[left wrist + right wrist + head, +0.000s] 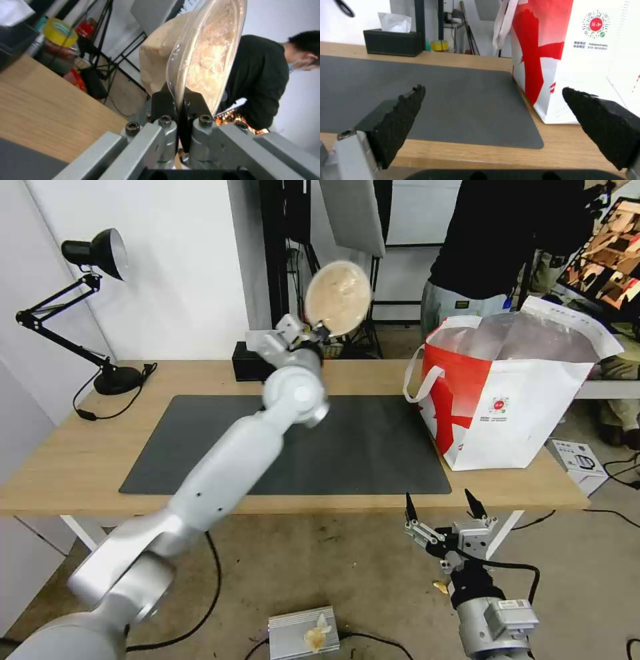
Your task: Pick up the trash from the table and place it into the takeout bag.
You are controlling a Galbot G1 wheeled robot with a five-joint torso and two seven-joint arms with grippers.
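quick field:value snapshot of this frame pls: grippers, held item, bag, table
left gripper: raised above the table's far edge, shut on the rim of the beige pulp bowl
beige pulp bowl: tipped on edge, clear lid facing the camera, off the table
right gripper: open, holding nothing, low in front of the table's near edge
takeout bag: upright on the table's right end, mouth open
table: dark mat bare; tissue box and desk lamp at the back

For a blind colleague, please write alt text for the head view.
The left gripper holds a beige pulp bowl on edge above the wooden table. The takeout bag stands open at the table's right end; the right gripper waits open below the front edge.
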